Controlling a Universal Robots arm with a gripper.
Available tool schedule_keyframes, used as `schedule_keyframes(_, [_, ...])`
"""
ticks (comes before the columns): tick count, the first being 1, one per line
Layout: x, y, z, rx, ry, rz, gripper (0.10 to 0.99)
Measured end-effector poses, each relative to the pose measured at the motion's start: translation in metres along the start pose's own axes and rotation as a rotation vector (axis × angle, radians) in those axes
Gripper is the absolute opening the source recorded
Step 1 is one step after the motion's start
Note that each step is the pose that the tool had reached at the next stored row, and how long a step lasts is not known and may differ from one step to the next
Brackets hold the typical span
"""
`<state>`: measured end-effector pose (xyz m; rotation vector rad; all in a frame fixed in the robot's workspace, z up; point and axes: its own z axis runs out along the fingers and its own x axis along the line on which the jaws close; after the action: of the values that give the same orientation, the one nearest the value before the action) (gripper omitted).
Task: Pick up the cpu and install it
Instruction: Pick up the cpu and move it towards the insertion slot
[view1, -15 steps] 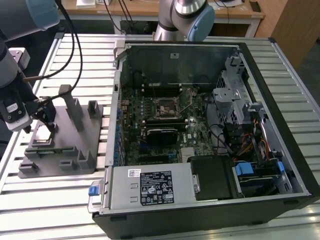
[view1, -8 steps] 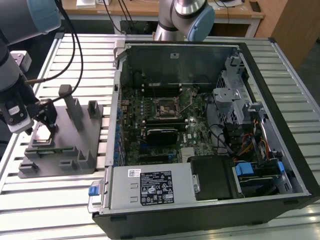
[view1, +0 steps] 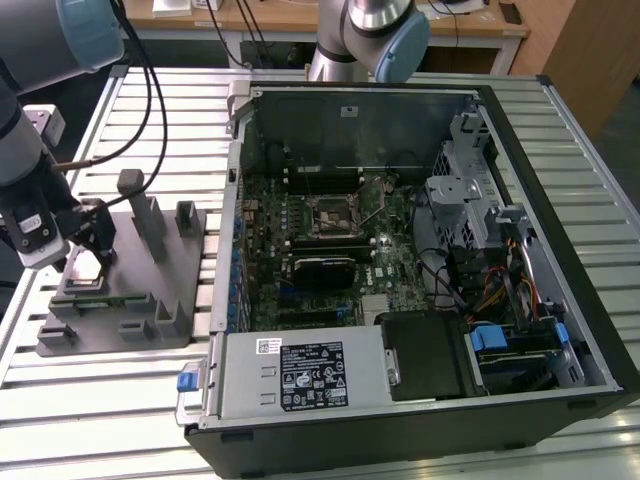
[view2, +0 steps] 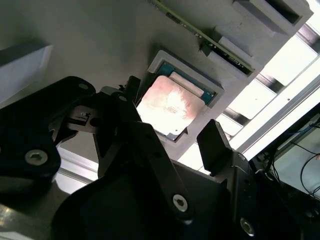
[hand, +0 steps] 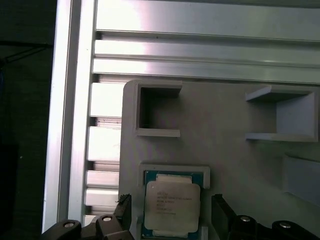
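Silver cpu (hand: 172, 205) in grey tray (hand: 225, 110) pocket — fingers (hand: 222, 216) straddle it, prob. not touching.

Silver arm (view1: 372, 12) with pale blue joint caps (view1: 402, 48), black screw-studded jaws.

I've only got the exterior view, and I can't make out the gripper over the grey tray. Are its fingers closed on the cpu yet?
Observer: No. In the first wrist view the gripper is open, with one finger on each side of the cpu and a gap showing on both sides.
Operator: Is the cpu lifted out of its pocket?
Observer: No. In the second wrist view it sits inside the raised rim of its pocket in the grey tray, silver top facing the camera.
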<state>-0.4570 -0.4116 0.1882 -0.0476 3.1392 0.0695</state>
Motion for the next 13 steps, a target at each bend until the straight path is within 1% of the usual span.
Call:
schedule_keyframes(3, [0.0, -0.0001, 0.0011, 0.0, 0.0, 0.0, 0.733])
schedule_keyframes(5, [-0.0001, -0.0001, 0.0014, 0.001, 0.0002, 0.0, 0.718])
schedule_keyframes(6, [-0.0001, -0.0001, 0.0016, 0.002, 0.0002, 0.0, 0.651])
schedule_keyframes(13, [-0.0002, -0.0001, 0.003, 0.007, 0.0002, 0.0, 0.651])
